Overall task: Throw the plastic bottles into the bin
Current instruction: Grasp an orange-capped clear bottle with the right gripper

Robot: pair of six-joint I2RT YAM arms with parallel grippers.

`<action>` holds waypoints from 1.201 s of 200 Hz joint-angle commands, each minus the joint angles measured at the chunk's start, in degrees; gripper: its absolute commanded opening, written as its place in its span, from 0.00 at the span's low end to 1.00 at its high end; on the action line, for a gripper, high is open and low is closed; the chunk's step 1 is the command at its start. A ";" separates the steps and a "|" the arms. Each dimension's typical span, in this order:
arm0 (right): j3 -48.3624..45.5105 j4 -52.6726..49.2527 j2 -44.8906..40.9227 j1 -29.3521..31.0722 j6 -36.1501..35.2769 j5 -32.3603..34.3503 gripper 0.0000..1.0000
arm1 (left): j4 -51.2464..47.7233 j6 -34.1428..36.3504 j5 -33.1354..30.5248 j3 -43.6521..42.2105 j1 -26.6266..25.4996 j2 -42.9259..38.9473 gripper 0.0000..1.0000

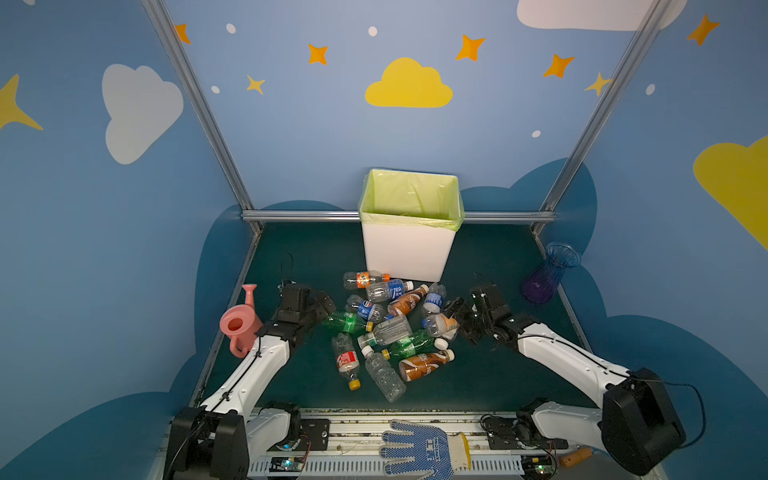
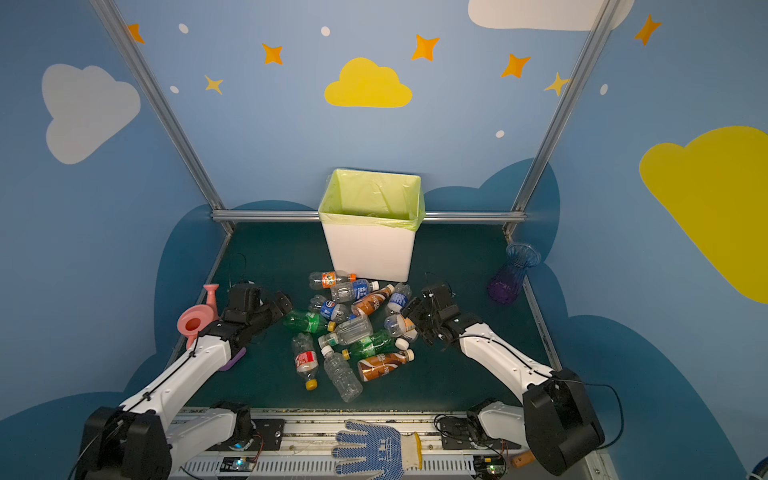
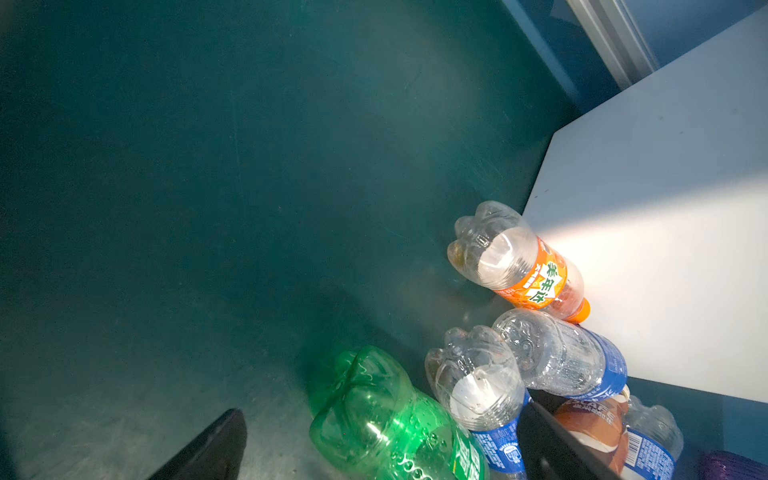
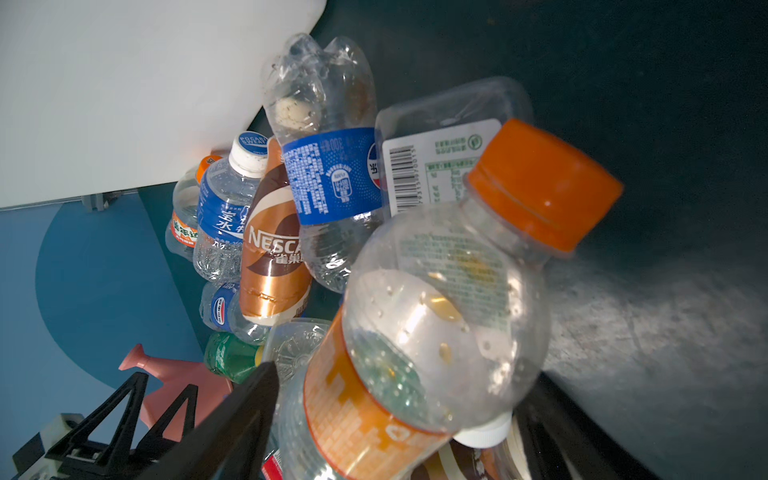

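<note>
Nothing is seen in the bin (image 1: 405, 253), plastic bottles (image 1: 390, 328) are left piled; left end effector (image 1: 324, 316) is spread empty, right end effector (image 1: 457, 320) is set around orange-capped bottle (image 4: 436, 324), clamp unclear.

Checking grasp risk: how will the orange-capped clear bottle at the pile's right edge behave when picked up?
The orange-capped bottle looks nearly empty, only droplets inside, so probably light. Its thin clear wall may dent under a squeeze. Round and resting against other bottles, it could roll or shift them.
</note>
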 commanded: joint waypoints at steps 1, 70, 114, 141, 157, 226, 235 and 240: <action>0.74 1.28 1.01 0.30 0.74 0.51 0.86 | -0.23 -0.05 -0.85 -0.58 0.28 -0.35 1.00; 0.97 3.11 4.07 0.18 0.83 0.40 0.79 | -0.31 0.15 -1.08 -0.51 0.26 -0.17 1.00; 0.79 4.89 5.83 0.22 1.48 -0.31 0.75 | -0.56 0.16 -1.30 -0.64 0.27 -0.23 1.00; 1.01 5.67 6.29 0.17 1.35 -0.50 0.70 | -0.83 0.12 -1.47 -0.60 0.28 -0.42 1.00; 1.14 5.86 6.50 0.20 1.14 -0.33 0.67 | -0.92 0.16 -1.48 -0.80 0.28 -0.56 1.00; 1.30 7.98 6.76 0.08 1.02 -0.55 0.53 | -1.62 0.15 -2.05 -0.86 0.27 -1.03 1.00; 1.34 8.24 6.48 0.08 0.67 -0.47 0.51 | -1.61 0.14 -2.10 -0.86 0.28 -0.97 1.00; 1.53 8.38 6.23 0.08 0.22 -0.40 0.50 | -1.63 0.16 -2.21 -0.89 0.25 -1.02 1.00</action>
